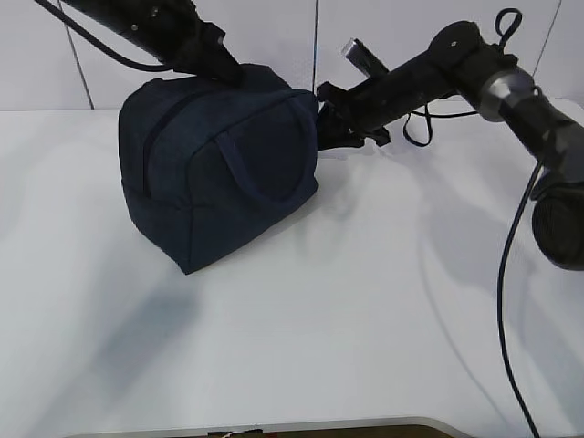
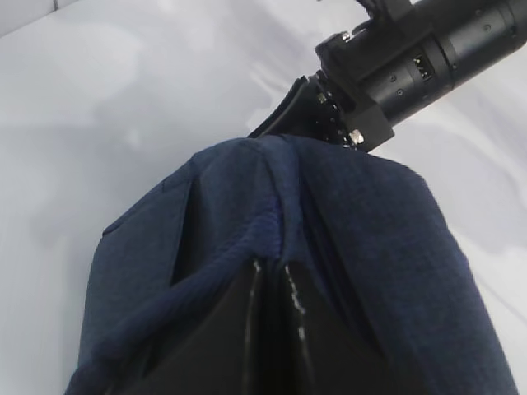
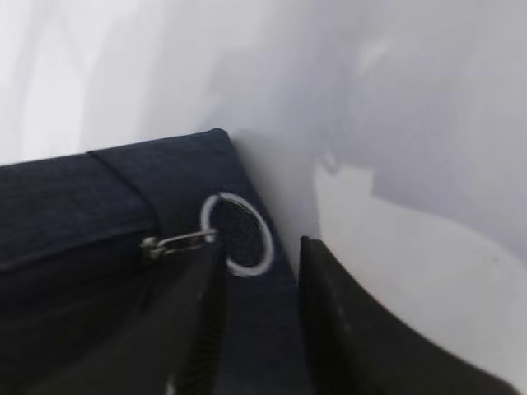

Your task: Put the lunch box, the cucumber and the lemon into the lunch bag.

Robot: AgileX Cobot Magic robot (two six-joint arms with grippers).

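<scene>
Exterior: bag on table, zipped. Left claw on bag's top rear edge. Right claw at bag's upper right corner.

Left wrist: left claw pressed together, pinching ridge of bag fabric. Right arm beyond.

Right wrist: right claw parted, holding nothing. Ring pull just ahead of its left finger, lying on bag.
</scene>
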